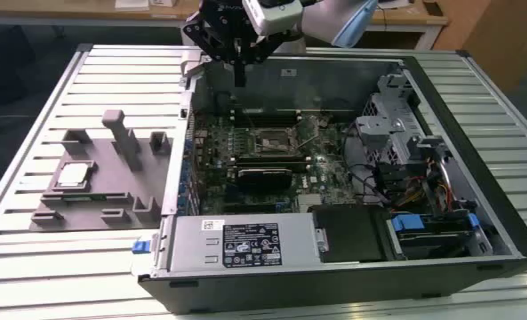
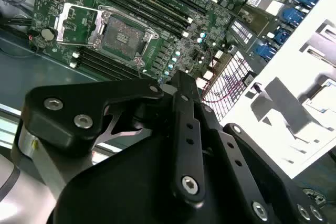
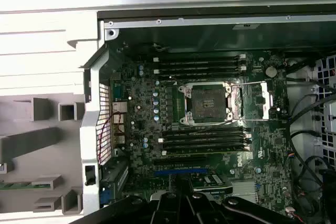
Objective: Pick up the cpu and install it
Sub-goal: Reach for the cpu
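Observation:
The cpu [image 1: 74, 175], a small square chip with a silvery top and pale rim, lies flat on the grey fixture plate [image 1: 85, 213] at the exterior view's left, outside the computer case. My gripper [image 1: 240, 75] hangs high over the back edge of the open case, far from the cpu, shut with nothing between its fingers. The motherboard's socket [image 1: 275, 141] [image 2: 123, 38] [image 3: 205, 100] stands bare, its metal load plate [image 3: 252, 100] [image 2: 79, 22] swung open beside it.
The open computer case [image 1: 476, 200] lies on a slatted white table [image 1: 32, 267]. Grey upright blocks [image 1: 121, 137] rise from the fixture near the cpu. A power supply [image 1: 245, 243], drive cage [image 1: 396, 113] and cables [image 1: 379, 180] crowd the case around the motherboard.

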{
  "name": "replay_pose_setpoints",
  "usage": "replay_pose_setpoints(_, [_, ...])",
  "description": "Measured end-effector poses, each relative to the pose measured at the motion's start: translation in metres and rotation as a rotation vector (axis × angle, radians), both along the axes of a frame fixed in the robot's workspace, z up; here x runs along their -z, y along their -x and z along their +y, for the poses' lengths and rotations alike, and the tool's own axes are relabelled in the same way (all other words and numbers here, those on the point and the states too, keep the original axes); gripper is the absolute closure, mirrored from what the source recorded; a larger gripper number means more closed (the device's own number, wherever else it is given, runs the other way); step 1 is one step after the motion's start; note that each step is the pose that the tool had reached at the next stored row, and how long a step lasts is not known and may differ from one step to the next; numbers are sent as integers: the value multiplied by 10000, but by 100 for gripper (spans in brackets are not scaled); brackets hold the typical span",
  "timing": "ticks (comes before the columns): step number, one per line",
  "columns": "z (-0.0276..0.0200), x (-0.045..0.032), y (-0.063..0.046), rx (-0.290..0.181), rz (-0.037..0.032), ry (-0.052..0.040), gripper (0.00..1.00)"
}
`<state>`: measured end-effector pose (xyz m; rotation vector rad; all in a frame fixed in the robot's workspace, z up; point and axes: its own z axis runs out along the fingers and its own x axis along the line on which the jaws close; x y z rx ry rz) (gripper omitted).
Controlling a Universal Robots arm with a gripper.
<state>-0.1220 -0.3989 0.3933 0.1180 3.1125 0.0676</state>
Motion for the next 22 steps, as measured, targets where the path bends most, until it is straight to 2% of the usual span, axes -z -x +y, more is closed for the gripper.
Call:
replay_pose_setpoints(12, [0,0,7,1,1,1,89])
replay_pose_setpoints(22, [0,0,124,3,0,0,89])
